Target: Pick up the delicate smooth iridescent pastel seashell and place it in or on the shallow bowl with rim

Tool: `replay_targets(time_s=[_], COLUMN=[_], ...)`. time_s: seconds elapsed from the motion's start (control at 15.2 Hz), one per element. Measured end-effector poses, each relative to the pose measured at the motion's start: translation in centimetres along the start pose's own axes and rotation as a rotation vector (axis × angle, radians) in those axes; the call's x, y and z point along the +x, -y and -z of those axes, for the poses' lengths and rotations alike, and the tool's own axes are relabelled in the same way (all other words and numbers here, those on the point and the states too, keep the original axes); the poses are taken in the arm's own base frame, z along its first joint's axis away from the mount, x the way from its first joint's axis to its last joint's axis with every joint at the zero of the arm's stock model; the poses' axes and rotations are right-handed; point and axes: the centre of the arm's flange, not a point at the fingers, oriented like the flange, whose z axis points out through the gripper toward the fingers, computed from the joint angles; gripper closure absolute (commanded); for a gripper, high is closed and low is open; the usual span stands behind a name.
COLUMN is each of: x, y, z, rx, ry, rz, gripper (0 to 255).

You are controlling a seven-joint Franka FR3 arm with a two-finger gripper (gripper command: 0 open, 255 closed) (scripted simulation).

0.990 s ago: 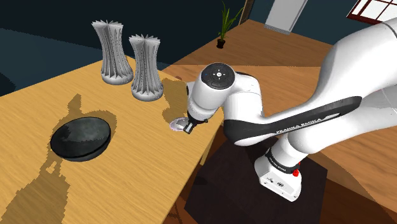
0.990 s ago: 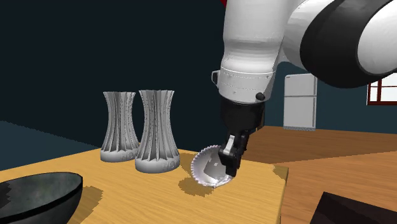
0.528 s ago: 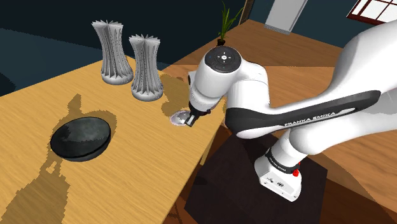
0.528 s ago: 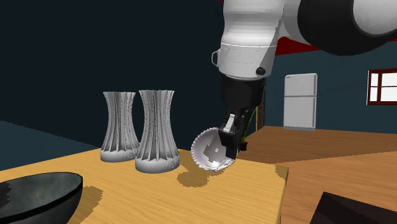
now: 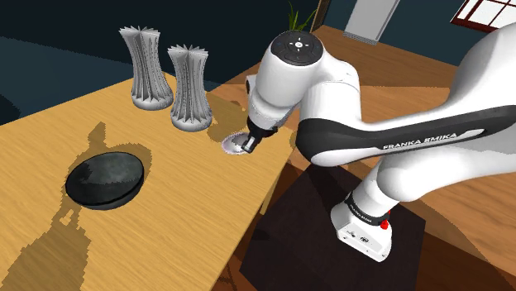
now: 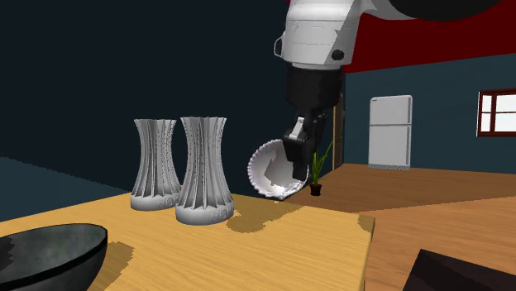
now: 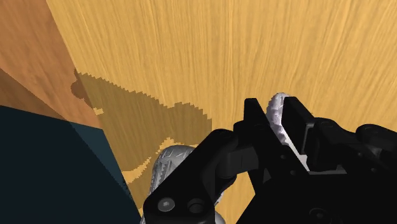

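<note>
Gripper [image 6: 298, 155] clasps the white, ridge-edged, cupped seashell [image 6: 267, 170] above the wood-grained table [image 6: 314, 248].

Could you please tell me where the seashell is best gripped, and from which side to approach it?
The seashell is best taken by its thin scalloped rim, from above, one finger inside the cup, one outside: that wall is narrow enough to pinch, while the rounded body would likely slip. The pincer holds it so now, above the table.

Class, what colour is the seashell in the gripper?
The seashell is whitish grey with a toothed rim; the second exterior view shows it best.
</note>
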Motion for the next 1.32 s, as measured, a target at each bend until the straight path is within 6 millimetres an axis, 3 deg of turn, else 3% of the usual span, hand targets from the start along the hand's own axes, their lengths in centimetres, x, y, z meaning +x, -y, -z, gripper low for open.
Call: replay_targets(time_s=[0.33,1.32], x=[0.7,15.1], y=[-0.4,12.1], z=[1.9,3.8], rx=[0.0,0.006], ry=[0.0,0.001], rz=[0.0,0.004], gripper=[255,255])
